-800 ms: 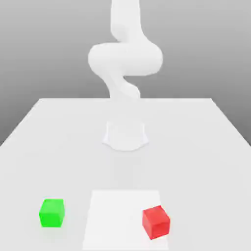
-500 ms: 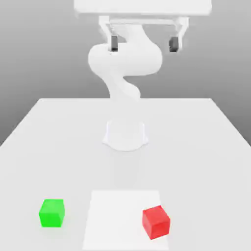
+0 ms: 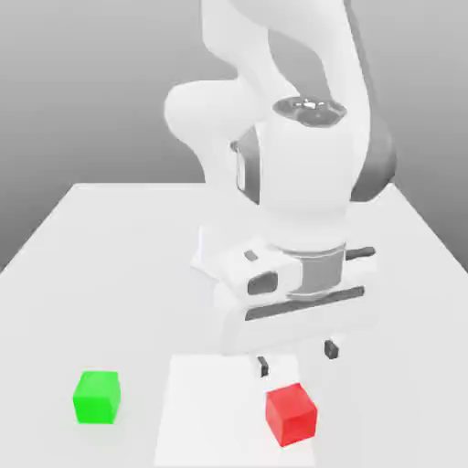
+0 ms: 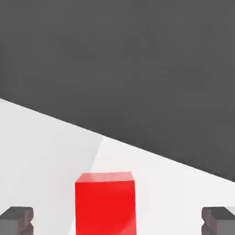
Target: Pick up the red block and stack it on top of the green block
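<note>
I can read no text, label, brand, number or sign in either the exterior view or the hand view.
</note>
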Tool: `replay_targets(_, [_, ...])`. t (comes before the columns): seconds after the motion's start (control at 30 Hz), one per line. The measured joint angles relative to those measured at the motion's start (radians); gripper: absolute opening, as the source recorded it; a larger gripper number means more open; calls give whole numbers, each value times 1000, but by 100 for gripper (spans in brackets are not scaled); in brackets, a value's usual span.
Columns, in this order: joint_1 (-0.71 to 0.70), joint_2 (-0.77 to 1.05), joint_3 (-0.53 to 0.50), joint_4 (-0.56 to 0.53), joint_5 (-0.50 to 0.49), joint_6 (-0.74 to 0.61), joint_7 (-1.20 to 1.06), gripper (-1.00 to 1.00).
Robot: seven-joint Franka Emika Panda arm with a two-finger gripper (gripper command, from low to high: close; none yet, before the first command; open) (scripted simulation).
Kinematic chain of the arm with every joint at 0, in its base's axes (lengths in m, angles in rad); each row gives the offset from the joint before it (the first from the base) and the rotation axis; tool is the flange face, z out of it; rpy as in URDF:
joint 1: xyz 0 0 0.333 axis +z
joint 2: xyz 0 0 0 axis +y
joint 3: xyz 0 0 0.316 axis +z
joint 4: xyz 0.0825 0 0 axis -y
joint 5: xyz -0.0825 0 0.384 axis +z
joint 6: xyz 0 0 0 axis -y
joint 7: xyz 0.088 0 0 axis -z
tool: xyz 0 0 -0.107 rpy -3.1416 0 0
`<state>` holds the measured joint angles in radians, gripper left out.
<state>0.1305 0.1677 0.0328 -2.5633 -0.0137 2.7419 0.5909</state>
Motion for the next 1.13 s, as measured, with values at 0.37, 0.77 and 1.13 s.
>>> replay_targets(0.37, [10, 179, -11, 22, -17, 147, 10, -100])
replay_targets(0.77, [-193, -83, -153, -22, 19, -73, -76, -100])
replay_targets(1.13, [-402, 51, -193, -16, 116, 51, -200, 100])
